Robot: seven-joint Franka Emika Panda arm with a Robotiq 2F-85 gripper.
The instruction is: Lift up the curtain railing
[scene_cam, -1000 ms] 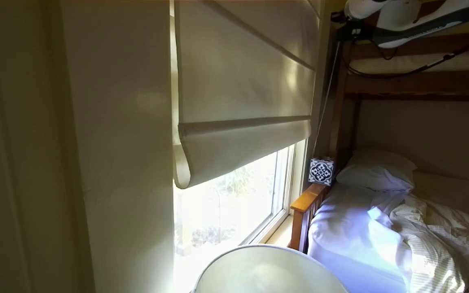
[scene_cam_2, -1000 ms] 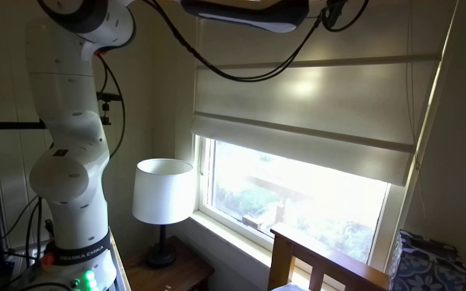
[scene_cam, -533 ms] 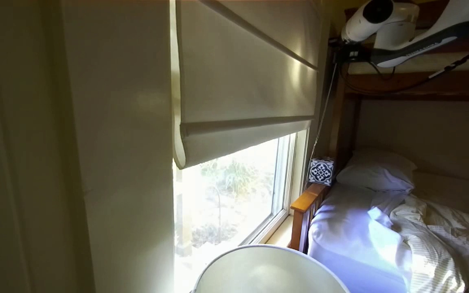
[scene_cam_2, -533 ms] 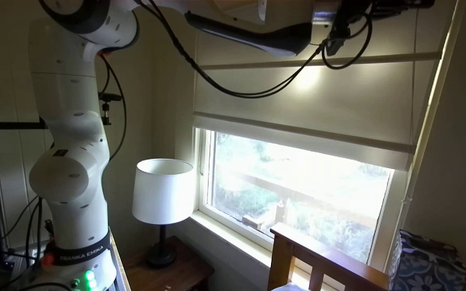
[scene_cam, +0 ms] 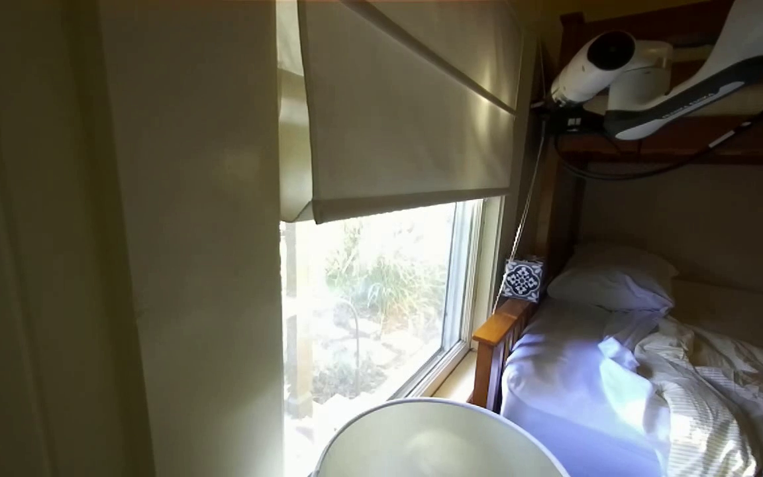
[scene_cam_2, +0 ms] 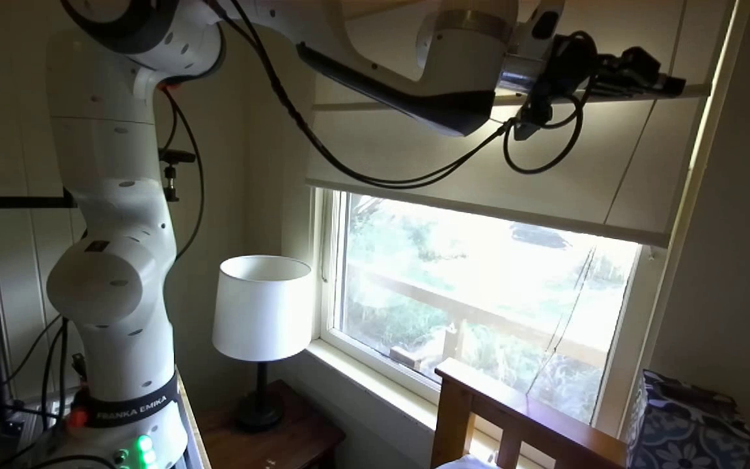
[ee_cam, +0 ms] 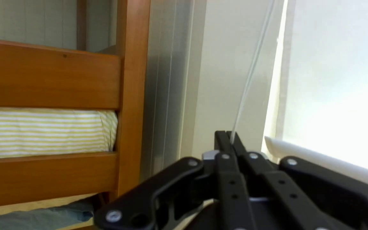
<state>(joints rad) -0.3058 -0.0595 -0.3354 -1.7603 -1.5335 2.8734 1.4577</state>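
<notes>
The pincer (ee_cam: 228, 137) is clenched on a thin white cord (ee_cam: 250, 73); from there this cord rises to the top edge of the wrist view, right of centre. In an exterior view the pincer is at the upper right, and the cord slants below it toward the wooden bed end (scene_cam_2: 544, 417). A black cable (scene_cam_2: 363, 176) hangs in a curve beneath the white arm (scene_cam_2: 111, 260), whose base stands at the lower left of the frame.

The blind (scene_cam: 408, 126), which is of cream fabric, occupies the upper middle of the frame in an exterior view, with its lower edge slanting above the bright window (scene_cam: 381, 285). In the wrist view it is on the right side; whether the pincer touches it, I cannot tell.

On the left of the wrist view is the bunk bed (ee_cam: 49, 80), with striped bedding (ee_cam: 43, 132) between its brown rails. Lower left of centre in an exterior view, a lamp (scene_cam_2: 263, 306) stands on a brown tabletop (scene_cam_2: 303, 417). A patterned box (scene_cam: 522, 279) appears in both exterior views, near the bed end.
</notes>
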